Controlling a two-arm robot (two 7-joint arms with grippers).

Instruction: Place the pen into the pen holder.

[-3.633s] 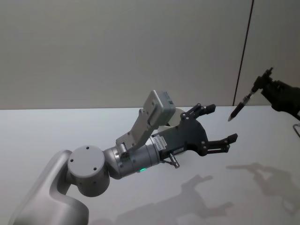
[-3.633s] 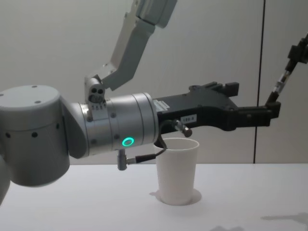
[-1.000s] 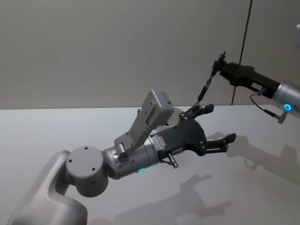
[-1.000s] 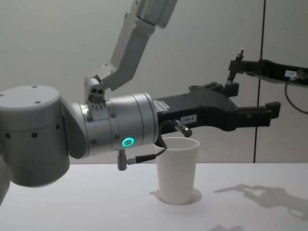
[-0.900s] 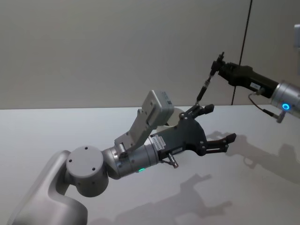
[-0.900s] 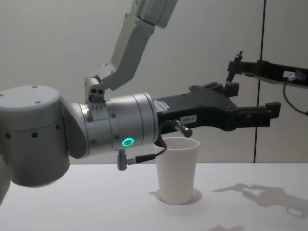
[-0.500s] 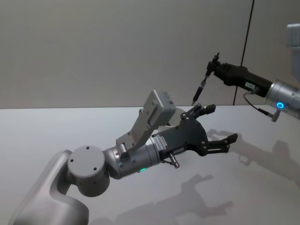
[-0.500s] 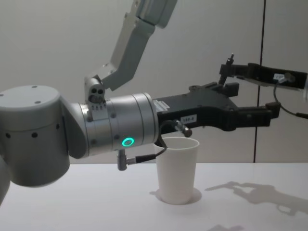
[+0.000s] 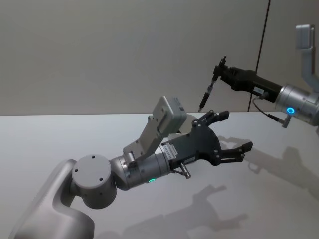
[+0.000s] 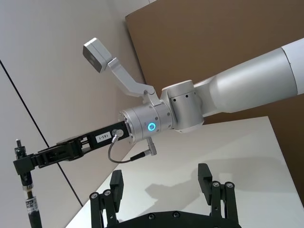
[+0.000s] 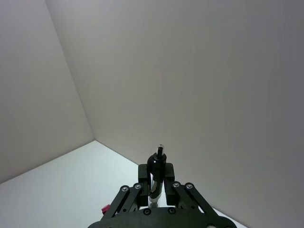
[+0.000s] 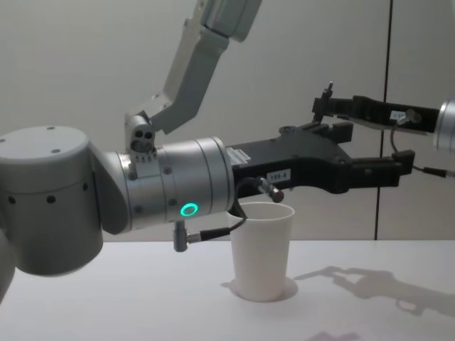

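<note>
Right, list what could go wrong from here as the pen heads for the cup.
1. The left gripper hangs open above the pen holder, partly covering its mouth, so the pen could strike its jaws on the way down.
2. The right gripper pinches the pen only at its top end, hanging tilted; it could swing and miss the rim.
3. The cup stands loose on the table; a knock could tip it.

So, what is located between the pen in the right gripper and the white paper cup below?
In the chest view, the open left gripper hangs between the pen, held by the right gripper, and the pen holder.
</note>
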